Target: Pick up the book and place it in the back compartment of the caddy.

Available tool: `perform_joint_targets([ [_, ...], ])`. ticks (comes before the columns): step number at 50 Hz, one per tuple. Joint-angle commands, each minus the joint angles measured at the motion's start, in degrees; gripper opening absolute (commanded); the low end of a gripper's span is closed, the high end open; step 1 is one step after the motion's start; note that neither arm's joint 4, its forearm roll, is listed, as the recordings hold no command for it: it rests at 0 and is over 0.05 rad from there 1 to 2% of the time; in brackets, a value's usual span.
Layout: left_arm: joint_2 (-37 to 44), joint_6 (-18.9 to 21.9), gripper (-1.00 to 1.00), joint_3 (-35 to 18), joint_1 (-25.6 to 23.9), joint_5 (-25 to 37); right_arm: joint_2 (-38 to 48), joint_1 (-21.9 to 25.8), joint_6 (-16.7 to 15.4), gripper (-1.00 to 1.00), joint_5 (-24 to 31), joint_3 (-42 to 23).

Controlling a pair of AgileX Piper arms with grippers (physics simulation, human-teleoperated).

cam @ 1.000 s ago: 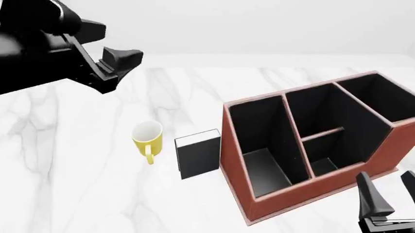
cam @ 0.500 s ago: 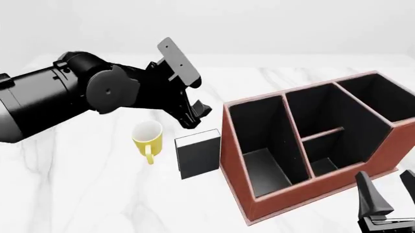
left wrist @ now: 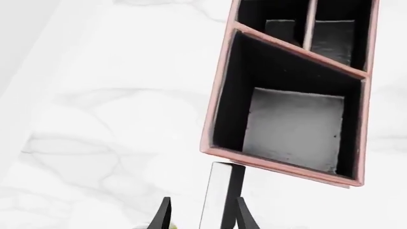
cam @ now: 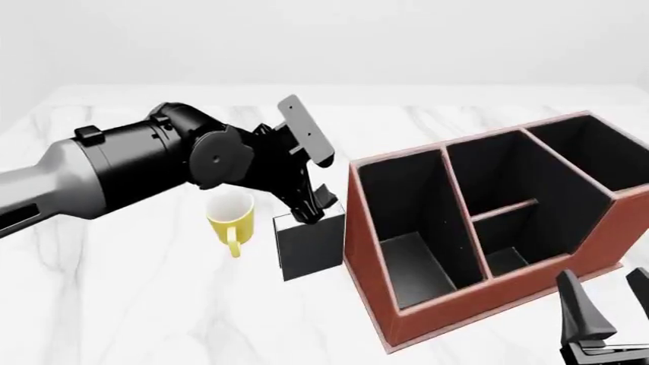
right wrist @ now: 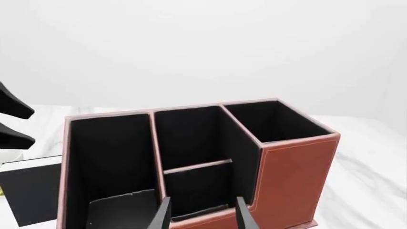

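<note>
The book (cam: 310, 249), black with a white page edge on top, stands upright on the table between the yellow mug and the caddy (cam: 426, 315). My left gripper (cam: 316, 205) is open and hangs just above the book's top edge. In the left wrist view the book (left wrist: 215, 195) shows between the open fingers (left wrist: 164, 215). The red-brown caddy has a black interior. Its back compartment (cam: 504, 257) is the cell behind the short cross divider, away from the low wall, also seen as the back compartment (right wrist: 198, 188) in the right wrist view. My right gripper (cam: 609, 300) is open and holds nothing near the caddy's low wall.
A yellow mug (cam: 231, 217) stands just left of the book, under the left arm. The long full-length cell (cam: 400, 228) of the caddy lies nearest the book. The marble table (cam: 152, 304) extends left and forward.
The left arm has swung from the far left down and to the right, and its open gripper now sits over the book. The right gripper, book, mug and caddy have not moved.
</note>
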Motion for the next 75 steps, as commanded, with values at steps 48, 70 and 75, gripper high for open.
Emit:
perform_joint_targets([
  [48, 12.2, 0.0, 1.00, 11.3, 3.2, -16.2, 0.4, 0.1, -0.3, 1.00, -0.6, 0.0],
  [70, 14.0, -3.4, -1.00, 12.9, 2.0, -18.8, 0.9, 0.0, -0.2, 1.00, -1.0, 0.0],
  [75, 12.3, -3.6, -1.00, 13.0, 2.1, -17.9, 1.0, -0.1, -0.2, 1.00, -1.1, 0.0],
])
